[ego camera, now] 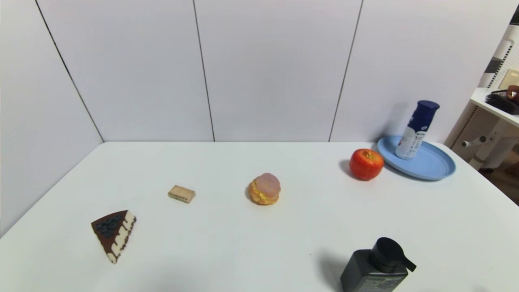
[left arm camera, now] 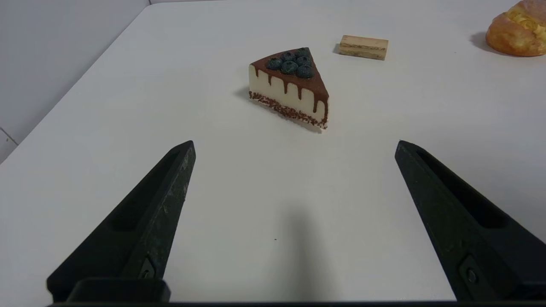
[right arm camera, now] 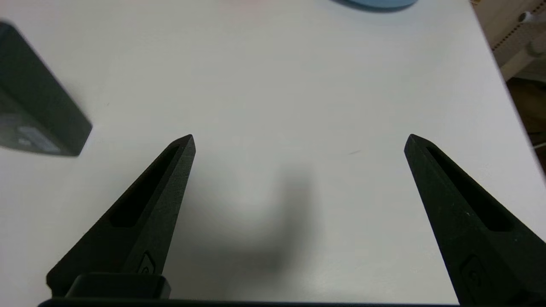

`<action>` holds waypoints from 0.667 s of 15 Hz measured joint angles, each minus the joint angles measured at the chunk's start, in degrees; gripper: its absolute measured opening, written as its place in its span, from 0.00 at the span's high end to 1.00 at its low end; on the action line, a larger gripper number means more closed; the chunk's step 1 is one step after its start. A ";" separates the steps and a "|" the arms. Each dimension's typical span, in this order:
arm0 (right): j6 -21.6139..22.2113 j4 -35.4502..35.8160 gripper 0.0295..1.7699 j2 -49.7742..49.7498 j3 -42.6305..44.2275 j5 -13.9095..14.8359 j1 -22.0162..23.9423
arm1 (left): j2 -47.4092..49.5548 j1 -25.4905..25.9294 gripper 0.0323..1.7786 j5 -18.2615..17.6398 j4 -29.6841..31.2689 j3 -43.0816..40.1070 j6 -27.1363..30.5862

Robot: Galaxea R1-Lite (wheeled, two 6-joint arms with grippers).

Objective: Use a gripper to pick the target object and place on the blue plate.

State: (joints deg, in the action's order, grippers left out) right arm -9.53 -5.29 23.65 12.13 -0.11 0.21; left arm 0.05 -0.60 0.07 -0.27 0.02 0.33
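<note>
The tall slim bottle [ego camera: 416,129], navy on top and white below, stands upright on the light-blue plate [ego camera: 434,165] at the table's far right. A sliver of that plate's rim [right arm camera: 375,3] shows far ahead in the right wrist view. Neither arm appears in the head view. My right gripper [right arm camera: 300,138] is open over bare table near the front right, nothing between its fingers. My left gripper [left arm camera: 295,143] is open too, low over the table near the front left, with the cake slice ahead of it.
A red apple [ego camera: 366,164] sits just left of the plate. A squat black pump bottle [ego camera: 375,267] stands at the front right. A cream puff [ego camera: 264,189], a small wafer block [ego camera: 181,194] and a chocolate cake slice [ego camera: 114,233] lie across the middle and left.
</note>
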 joint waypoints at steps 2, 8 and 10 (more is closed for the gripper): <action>2.05 3.04 0.04 -8.61 -7.47 -1.07 -0.18 | 0.00 -0.02 0.05 0.00 0.00 0.00 0.00; 7.08 5.07 0.04 -22.38 -11.97 -1.46 -0.45 | 0.00 -0.02 0.05 0.00 0.00 0.00 0.00; 7.94 4.85 0.04 -23.27 -12.03 -0.96 -0.48 | 0.00 -0.02 0.05 0.02 0.00 0.00 0.02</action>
State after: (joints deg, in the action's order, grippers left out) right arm -1.60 -0.44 0.38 0.10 -1.07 -0.27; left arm 0.05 -0.62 0.10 -0.27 0.02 0.35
